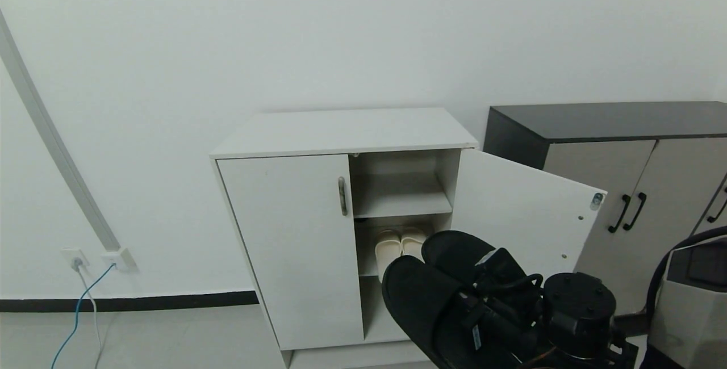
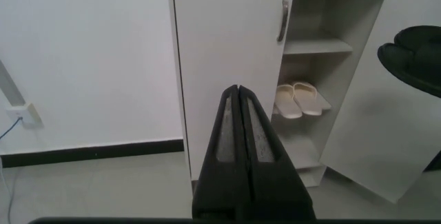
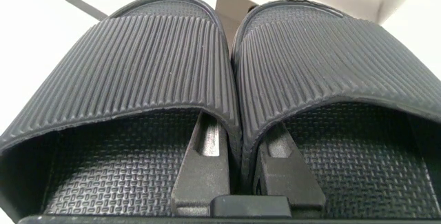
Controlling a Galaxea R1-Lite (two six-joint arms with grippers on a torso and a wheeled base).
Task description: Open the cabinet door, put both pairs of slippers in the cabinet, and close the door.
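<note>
- In the left wrist view we see our left gripper [image 2: 238, 94], fingers pressed together, facing the cabinet [image 2: 227, 45].
- Cream slippers [image 1: 400, 246] sit on its middle shelf.
- The right wrist view shows our right gripper [image 3: 241, 124] pinching the black slippers [image 3: 165, 58], one finger inside each, near the open door [image 1: 522, 210].

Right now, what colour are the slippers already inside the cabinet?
Cream-white slippers, seen best in the left wrist view.

Head and left wrist face cabinet [image 1: 289, 244], right wrist hugs slippers [image 3: 165, 65]
</note>
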